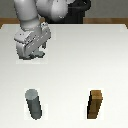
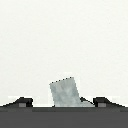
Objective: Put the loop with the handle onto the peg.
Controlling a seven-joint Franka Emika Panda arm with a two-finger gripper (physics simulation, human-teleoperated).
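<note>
While the arm hangs low over the far part of the desk (image 1: 70, 70), toward the exterior view's left, the pincer (image 1: 33, 54) points down at the surface. The wrist view shows a pale grey slab (image 2: 64, 92) standing between the two fingertips (image 2: 22, 102); it is probably the loop's handle. I cannot tell whether the pincer is clenched on it or merely around it, and the ring itself is hidden.

This looks like the grasping step. Next, the loop must be lifted and carried toward the peg (image 1: 33, 104), which stands upright near the front at the exterior view's left, well apart from the pincer. A brown block (image 1: 95, 104) stands at the right.

The desk is plain and off-white, with a dark background behind.
</note>
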